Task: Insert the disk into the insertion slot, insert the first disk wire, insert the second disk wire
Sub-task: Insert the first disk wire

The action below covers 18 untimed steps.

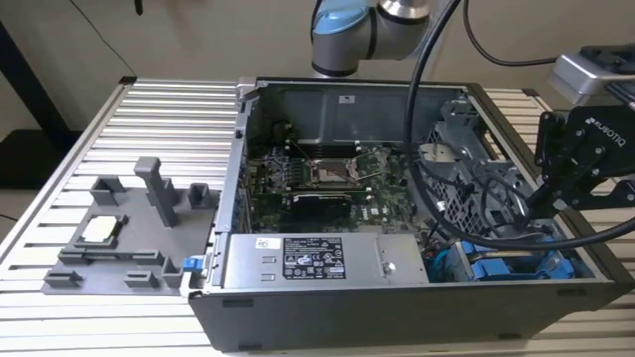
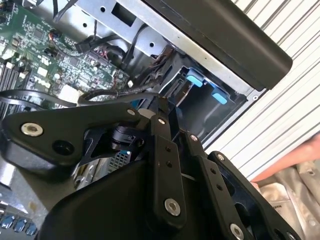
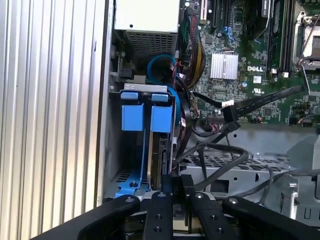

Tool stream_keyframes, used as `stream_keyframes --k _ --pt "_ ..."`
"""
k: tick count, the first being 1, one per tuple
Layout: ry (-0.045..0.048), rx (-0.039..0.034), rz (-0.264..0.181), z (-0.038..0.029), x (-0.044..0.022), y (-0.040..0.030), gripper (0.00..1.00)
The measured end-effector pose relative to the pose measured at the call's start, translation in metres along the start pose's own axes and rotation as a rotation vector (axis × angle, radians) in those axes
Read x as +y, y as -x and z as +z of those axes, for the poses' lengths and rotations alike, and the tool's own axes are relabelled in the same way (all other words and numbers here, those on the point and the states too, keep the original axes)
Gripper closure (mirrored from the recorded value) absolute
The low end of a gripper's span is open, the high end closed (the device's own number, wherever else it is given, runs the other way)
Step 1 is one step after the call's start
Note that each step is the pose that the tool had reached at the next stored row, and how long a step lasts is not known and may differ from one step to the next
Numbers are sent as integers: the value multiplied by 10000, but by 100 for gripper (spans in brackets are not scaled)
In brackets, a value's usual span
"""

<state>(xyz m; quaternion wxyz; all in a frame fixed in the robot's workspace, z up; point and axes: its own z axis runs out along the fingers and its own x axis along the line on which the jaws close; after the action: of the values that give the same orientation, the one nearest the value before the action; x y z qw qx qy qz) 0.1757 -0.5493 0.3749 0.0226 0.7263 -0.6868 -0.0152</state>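
Two blue end tabs [image 3: 132, 117] mark the disk [image 3: 162, 155] beside the case wall [image 3: 106, 75]; claw [image 3: 178, 184] seemingly clenched nearby.

Plain beige wall [image 1: 198, 37], ribbed aluminium table [image 1: 169, 111], dark post [image 1: 30, 78] at the exterior view's left

My black jointed gripper [image 3: 178, 187] looks matt. The disk's bright blue plastic frame [image 3: 161, 119] is smooth; the ribbed silver metal table [image 1: 149, 111] gleams.
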Motion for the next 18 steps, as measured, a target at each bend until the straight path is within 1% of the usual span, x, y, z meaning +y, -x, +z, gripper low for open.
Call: stream_keyframes --k 1,13,14,18 --pt "36 -1 0 0 -5 0 81" --pt "50 19 17 2 -6 0 81" --pt "59 20 18 4 -7 0 81" --pt "148 10 18 21 -18 0 81"
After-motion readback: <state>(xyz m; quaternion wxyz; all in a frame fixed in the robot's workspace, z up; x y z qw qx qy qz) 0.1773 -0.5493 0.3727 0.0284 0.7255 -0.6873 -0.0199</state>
